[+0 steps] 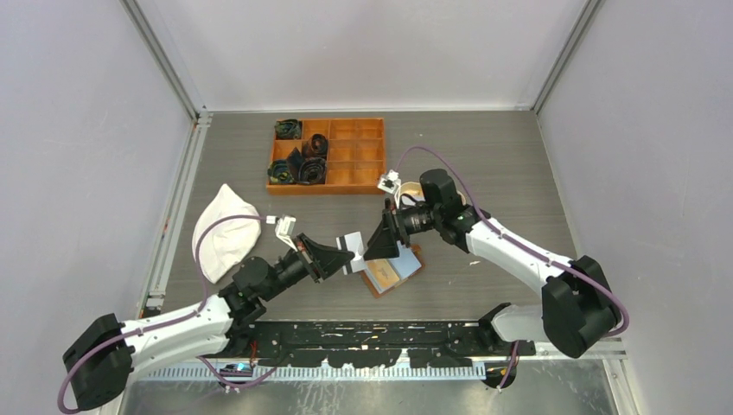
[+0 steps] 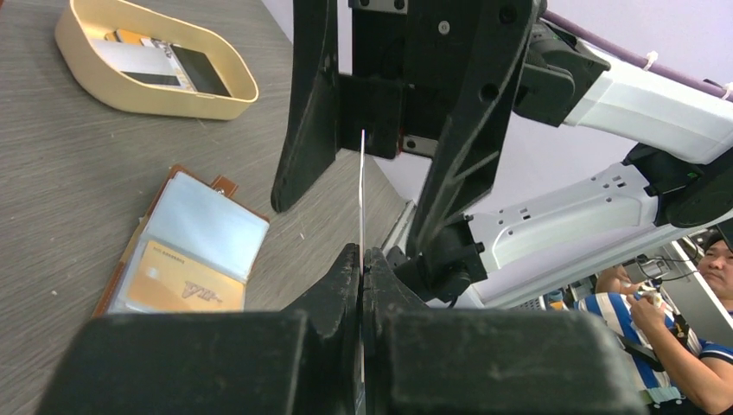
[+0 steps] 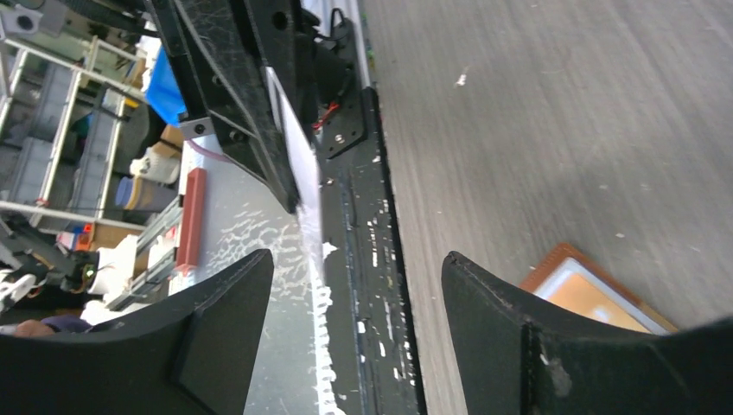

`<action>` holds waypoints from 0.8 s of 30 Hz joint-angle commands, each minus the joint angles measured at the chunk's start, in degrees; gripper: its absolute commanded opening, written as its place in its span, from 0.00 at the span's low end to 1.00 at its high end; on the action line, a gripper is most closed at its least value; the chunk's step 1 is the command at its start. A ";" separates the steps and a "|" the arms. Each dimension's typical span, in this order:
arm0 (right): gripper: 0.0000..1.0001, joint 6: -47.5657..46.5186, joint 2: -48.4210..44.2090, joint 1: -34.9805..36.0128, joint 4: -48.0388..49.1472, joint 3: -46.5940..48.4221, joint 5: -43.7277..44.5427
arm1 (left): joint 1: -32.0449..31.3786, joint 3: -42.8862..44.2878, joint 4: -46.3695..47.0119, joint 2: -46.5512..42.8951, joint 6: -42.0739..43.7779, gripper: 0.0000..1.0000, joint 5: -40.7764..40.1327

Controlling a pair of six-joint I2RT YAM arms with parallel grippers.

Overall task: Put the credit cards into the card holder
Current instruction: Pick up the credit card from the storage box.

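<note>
Your left pincer [image 2: 361,257] pinches a thin white plastic card [image 2: 361,177] edge-on. Your right pincer [image 3: 354,290] is spread, straddling it. Brown leather folding card holder [image 2: 186,251] lies open beneath the right pincer.

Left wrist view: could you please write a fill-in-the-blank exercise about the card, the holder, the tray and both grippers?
1. The left gripper is ___ on the card.
2. The holder lies ___ on the table.
3. The oval tray holds several ___.
4. The right gripper has its fingers ___, one on each side of the card.

Missing words: shut; open; cards; apart.
</note>
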 commanded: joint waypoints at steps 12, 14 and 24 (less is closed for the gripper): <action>0.46 7.04 0.77 4.22 11.34 -0.62 -5.09 | -0.71 4.34 13.51 6.22 0.74 0.00 1.01; 0.37 7.02 0.78 4.36 11.33 -0.43 -5.63 | -0.64 4.07 13.27 5.63 0.97 0.00 0.64; 0.01 4.44 1.37 4.75 8.47 0.67 -8.70 | -0.50 4.83 4.72 1.10 3.05 0.55 1.54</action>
